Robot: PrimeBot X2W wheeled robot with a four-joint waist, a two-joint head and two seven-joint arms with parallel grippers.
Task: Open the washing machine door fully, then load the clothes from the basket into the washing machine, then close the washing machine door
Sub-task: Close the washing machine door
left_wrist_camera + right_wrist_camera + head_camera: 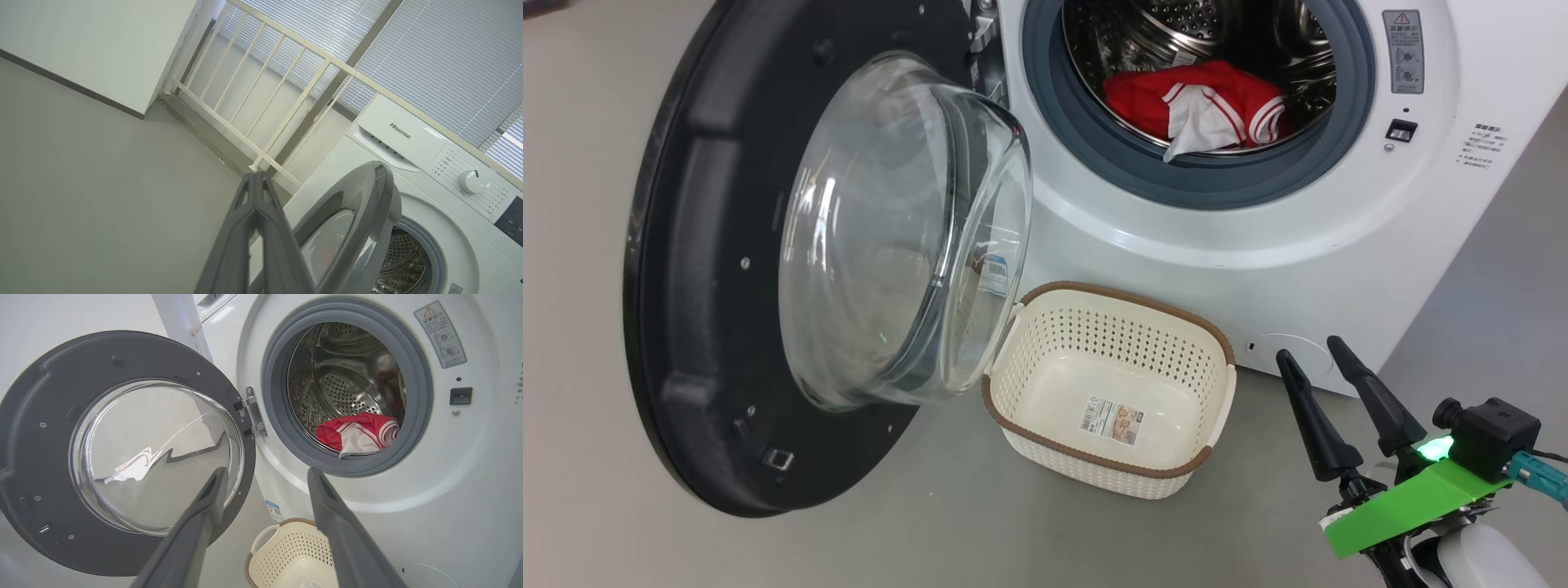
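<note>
Open washing machine (1258, 229) with red clothes (1201, 102) in its drum and a basket (1094, 478) on the floor (980, 531) in front.

The washing machine door (849, 245), round and black with a bulging clear glass window, is swung wide open on the left side of the white front-loading machine. The clothes, red with white panels and striped cuffs, lie at the front of the perforated steel drum, just behind the grey rubber ring (1094, 155). The cream basket with a brown rim sits on the grey floor just before the machine, beside the door's glass, with a sticker (1112, 422) on its bare bottom. The right claw (1308, 349) hovers low to the right of the basket, its two dark fingers spread apart and holding nothing. In the left wrist view, the left claw (255, 179) has its fingers pressed together on nothing, with the door's outer side beyond it.
</note>
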